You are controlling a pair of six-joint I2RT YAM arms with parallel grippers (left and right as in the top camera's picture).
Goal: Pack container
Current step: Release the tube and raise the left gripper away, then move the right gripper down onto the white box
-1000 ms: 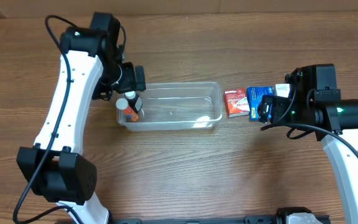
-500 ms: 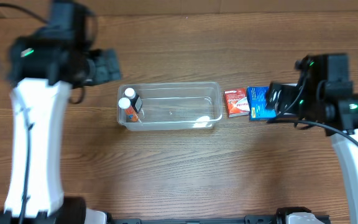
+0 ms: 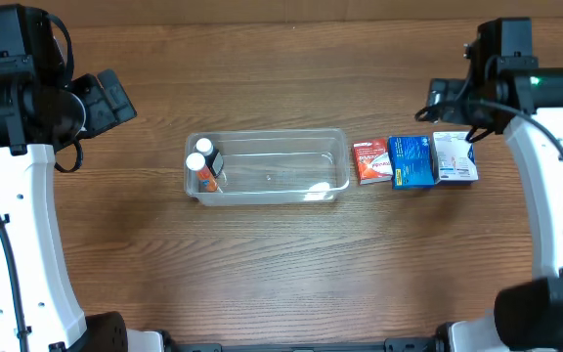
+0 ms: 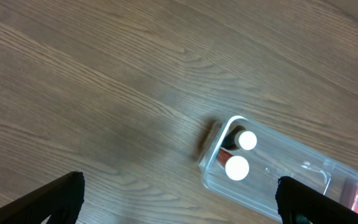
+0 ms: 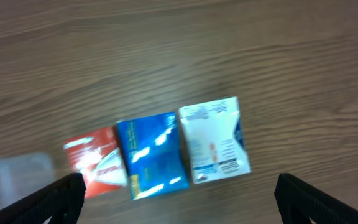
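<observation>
Overhead: the clear plastic container, a shallow rectangle with rounded corners, sits mid-table on wood grain. Two white-capped bottles stand at its left end, and three glossy boxes (red, blue, white) lie in a row to its right.

Left wrist: the left gripper hangs empty, black fingers spread wide.

Right wrist: the right gripper is equally agape above the boxes.

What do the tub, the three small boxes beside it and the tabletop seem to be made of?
Container: clear, glossy plastic, it seems; the wood grain shows through it and its rim catches light.
Red box, blue box, white box: probably printed cardboard, slightly glossy, with sharp folded edges and glare on the blue one.
Table: wood or wood-look laminate, with visible grain.
</observation>
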